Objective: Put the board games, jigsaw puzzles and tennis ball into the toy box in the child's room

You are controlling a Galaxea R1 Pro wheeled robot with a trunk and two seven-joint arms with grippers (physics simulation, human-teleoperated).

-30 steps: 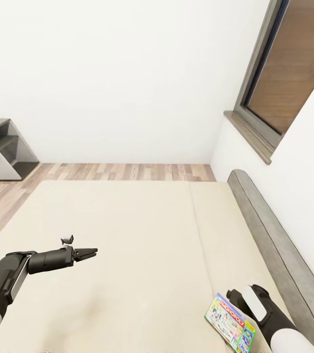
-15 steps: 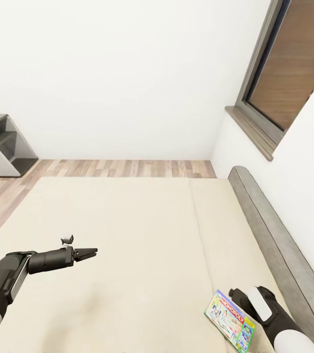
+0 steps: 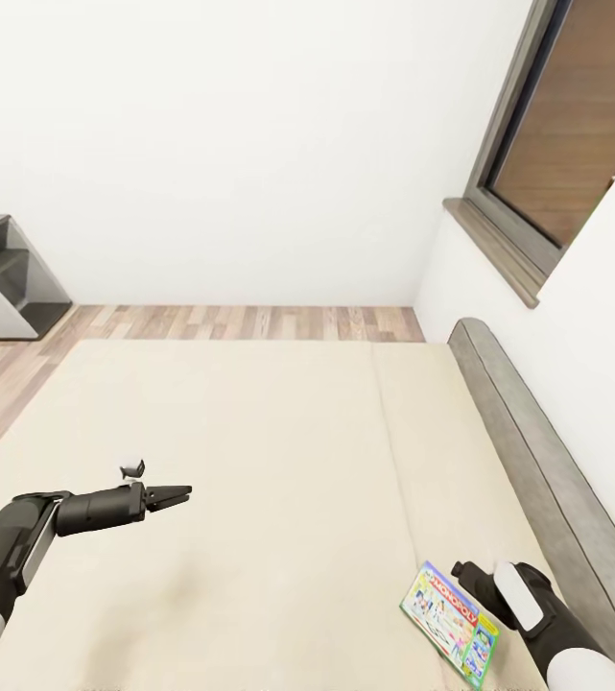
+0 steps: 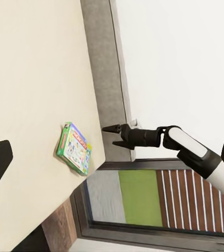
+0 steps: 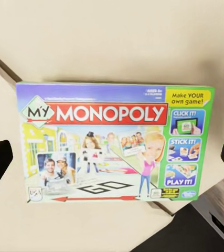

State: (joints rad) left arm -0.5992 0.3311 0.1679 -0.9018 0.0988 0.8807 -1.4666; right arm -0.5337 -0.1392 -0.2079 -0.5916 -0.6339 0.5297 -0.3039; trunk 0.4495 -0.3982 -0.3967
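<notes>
A board game [image 3: 449, 624], a flat My Monopoly box [image 5: 114, 142] in white, green and blue, lies on the beige mattress of the bed [image 3: 269, 432] close to the grey headboard [image 3: 528, 451]. My right gripper [image 4: 109, 134] hangs open just above the box with nothing between its fingers. The right wrist view looks straight down on the lid. My left gripper [image 3: 177, 496] hovers open and empty over the mattress, well to the left of the box [image 4: 75, 148]. The toy box, table, jigsaw puzzles and tennis ball are out of view.
A grey shelf unit [image 3: 0, 278] stands on the wood-plank floor [image 3: 249, 321] beyond the bed's far left corner. A grey-framed window [image 3: 556, 163] is set in the white wall above the headboard. The mattress is wide and flat around both arms.
The head view has shifted a little, so the shelf and the window sit slightly higher. My right arm has edged towards the headboard beside the box. The left arm has not moved.
</notes>
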